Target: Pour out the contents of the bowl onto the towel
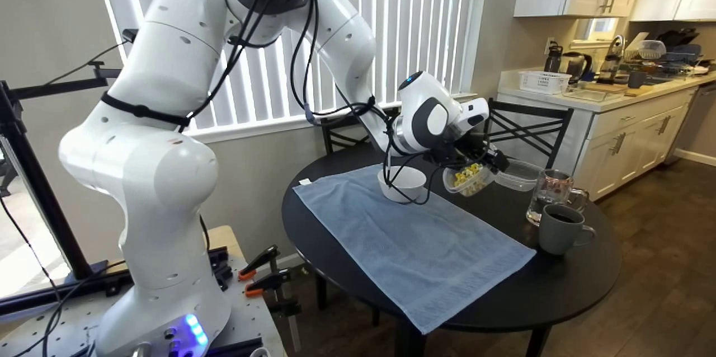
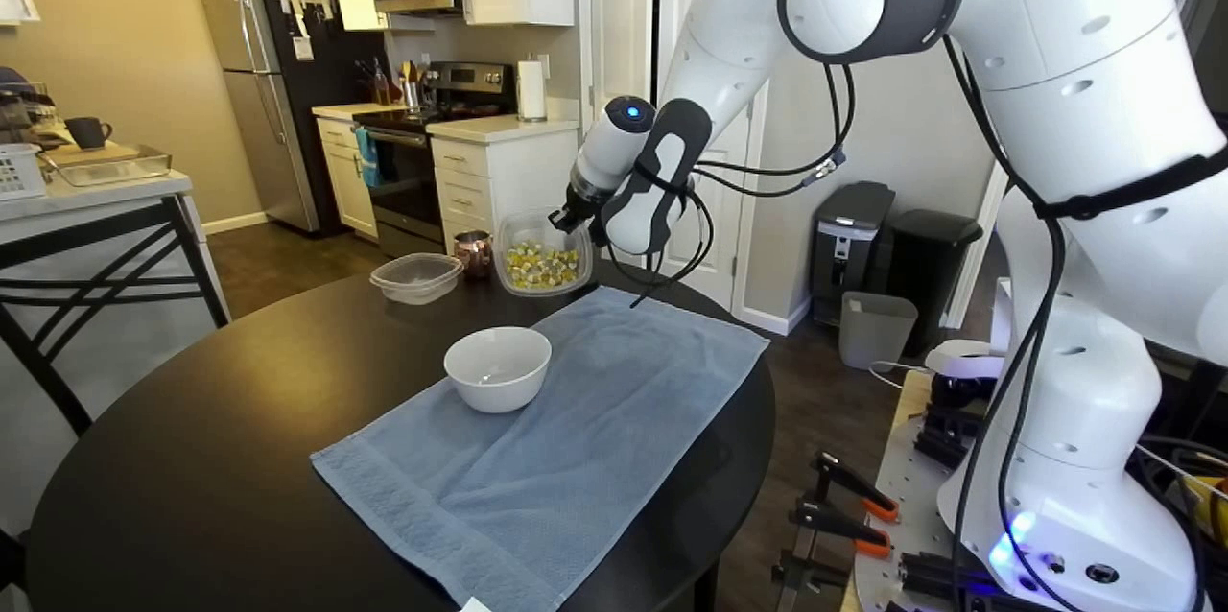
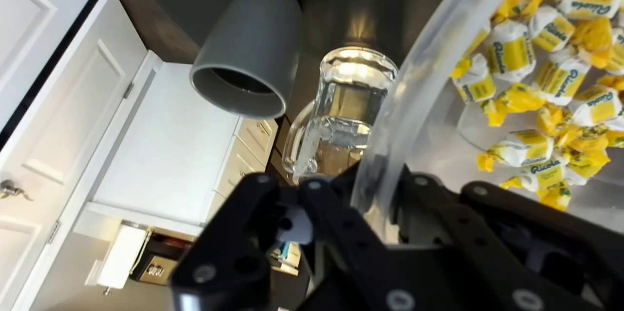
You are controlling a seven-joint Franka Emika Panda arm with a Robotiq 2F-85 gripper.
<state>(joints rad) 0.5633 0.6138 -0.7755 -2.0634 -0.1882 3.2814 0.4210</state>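
Clear bowl [image 2: 525, 228] aslant; candies [image 2: 542, 267] inside

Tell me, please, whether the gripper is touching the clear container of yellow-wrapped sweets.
Touching: the wrist view shows the gripper with the rim of the clear container pinched between its jaws.

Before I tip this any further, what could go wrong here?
The container seems to hang beyond the edge of the towel, so the yellow-wrapped candies could land on the table. The white bowl stands on the towel and might catch some. The gripper pinches only the container's rim, so it may twist as candies shift.
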